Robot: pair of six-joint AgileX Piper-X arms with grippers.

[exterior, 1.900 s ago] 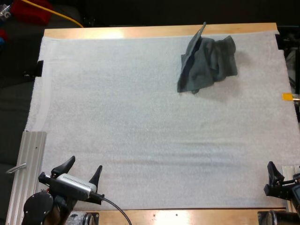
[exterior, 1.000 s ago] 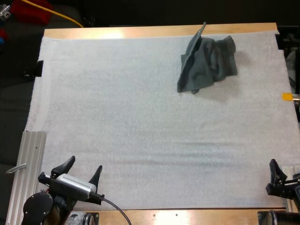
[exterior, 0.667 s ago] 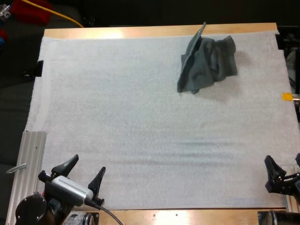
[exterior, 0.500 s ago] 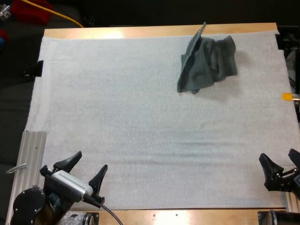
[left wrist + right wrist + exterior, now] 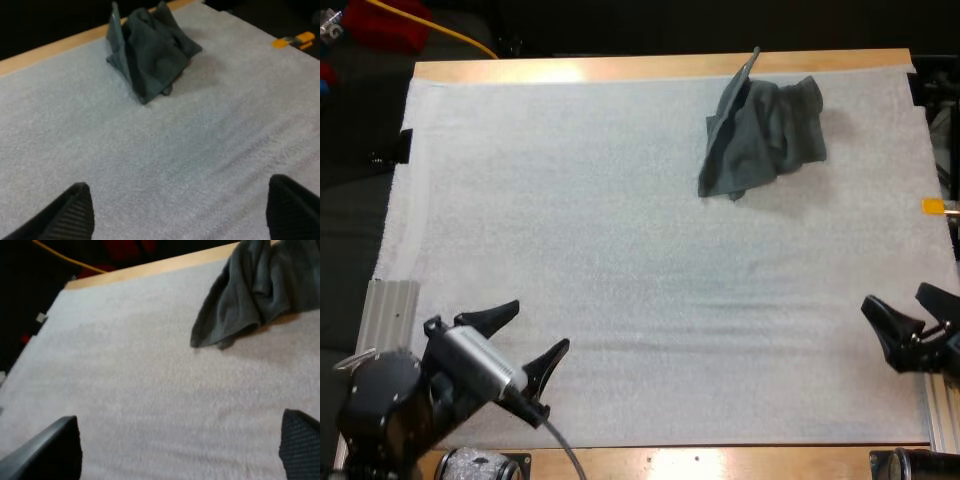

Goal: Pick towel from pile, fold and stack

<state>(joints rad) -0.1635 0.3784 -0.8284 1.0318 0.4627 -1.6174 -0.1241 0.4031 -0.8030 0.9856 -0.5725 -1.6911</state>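
crumpled towel (image 5: 760,135) lies far right on the white mat (image 5: 570,220), by the far edge of the counter (image 5: 620,68). my left hand (image 5: 540,326) and right hand (image 5: 892,296) sit spread and empty at the near edge. picking hasn't begun, so i judge a long reach comes next. the left wrist view reveals one fold standing upright.
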